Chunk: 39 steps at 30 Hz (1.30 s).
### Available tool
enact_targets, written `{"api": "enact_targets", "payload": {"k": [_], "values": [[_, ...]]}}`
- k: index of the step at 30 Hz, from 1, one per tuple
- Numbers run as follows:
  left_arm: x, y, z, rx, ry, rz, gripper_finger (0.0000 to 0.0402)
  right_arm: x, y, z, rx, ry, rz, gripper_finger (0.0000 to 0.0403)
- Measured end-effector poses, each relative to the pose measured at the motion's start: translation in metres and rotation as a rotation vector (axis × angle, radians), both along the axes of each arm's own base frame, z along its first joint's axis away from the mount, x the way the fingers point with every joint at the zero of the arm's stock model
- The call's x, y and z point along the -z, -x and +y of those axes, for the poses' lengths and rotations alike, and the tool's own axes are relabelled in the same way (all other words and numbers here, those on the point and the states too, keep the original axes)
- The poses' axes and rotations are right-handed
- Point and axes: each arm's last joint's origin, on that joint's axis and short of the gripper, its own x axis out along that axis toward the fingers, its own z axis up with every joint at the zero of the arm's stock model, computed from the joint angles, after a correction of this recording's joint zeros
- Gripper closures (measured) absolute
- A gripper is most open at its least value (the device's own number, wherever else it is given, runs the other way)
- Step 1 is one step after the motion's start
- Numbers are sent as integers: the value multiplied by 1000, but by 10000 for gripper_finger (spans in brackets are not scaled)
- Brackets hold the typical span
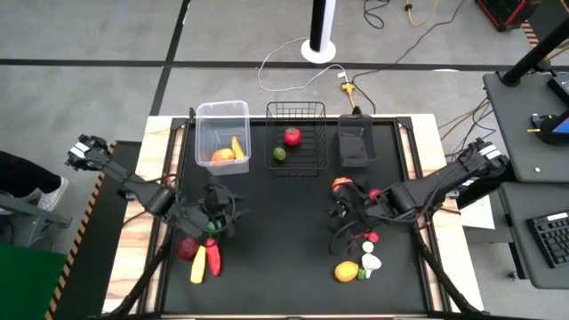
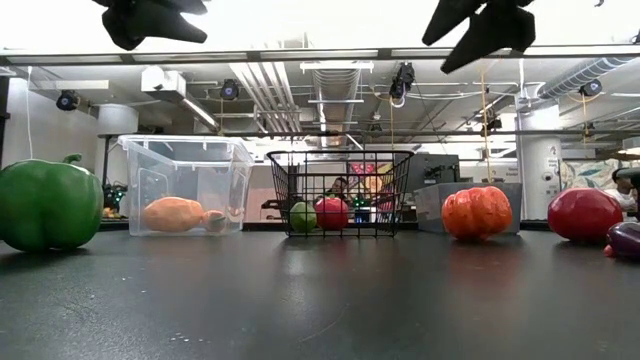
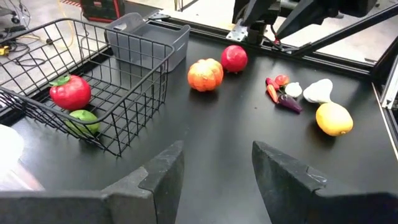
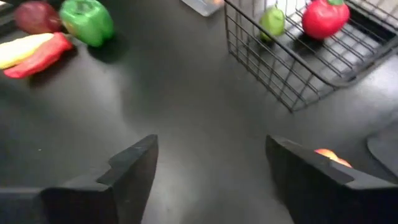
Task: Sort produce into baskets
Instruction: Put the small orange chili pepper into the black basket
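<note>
Your right gripper (image 4: 211,174) hangs open and empty over the bare mat in front of the wire basket (image 1: 295,138), with the orange pumpkin (image 1: 341,185) just beside it. Your left gripper (image 3: 214,177) — fingers apart, holding nothing — sits beside the green pepper (image 4: 87,22), on the clear tub (image 1: 222,132) side of the basket. Only the low view shows the pumpkin (image 2: 477,212) standing right in front of the small dark bin (image 1: 356,142) — from above it looks well short of it.

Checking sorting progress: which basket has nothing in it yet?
The dark bin, rightmost of the three; the clear tub holds orange pieces, the wire basket a red and a green fruit.

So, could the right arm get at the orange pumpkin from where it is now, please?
Probably yes: the right gripper hangs open and empty beside the orange pumpkin, with only bare table between them.
</note>
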Motion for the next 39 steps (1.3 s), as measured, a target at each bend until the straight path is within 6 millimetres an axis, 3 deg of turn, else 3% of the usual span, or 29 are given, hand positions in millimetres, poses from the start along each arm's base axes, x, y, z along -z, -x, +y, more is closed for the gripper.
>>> {"api": "enact_targets", "payload": {"k": [7,12,19,26,34,39], "values": [[0,0,0,0,-7,1,230,2,2,0,4,-45,25,64],[0,0,1,-18,-29,-4,230,7,2,4,-32,-204,85,61],[-1,1,3,-63,-98,-14,230,29,8,8,39,-376,334,60],[-1,0,3,-64,-108,-10,230,48,18,8,116,-396,618,61],[-1,1,3,-57,-126,2,230,63,17,22,-433,-169,798,81],[-1,1,3,-56,-128,3,230,82,10,26,-530,-99,886,104]]}}
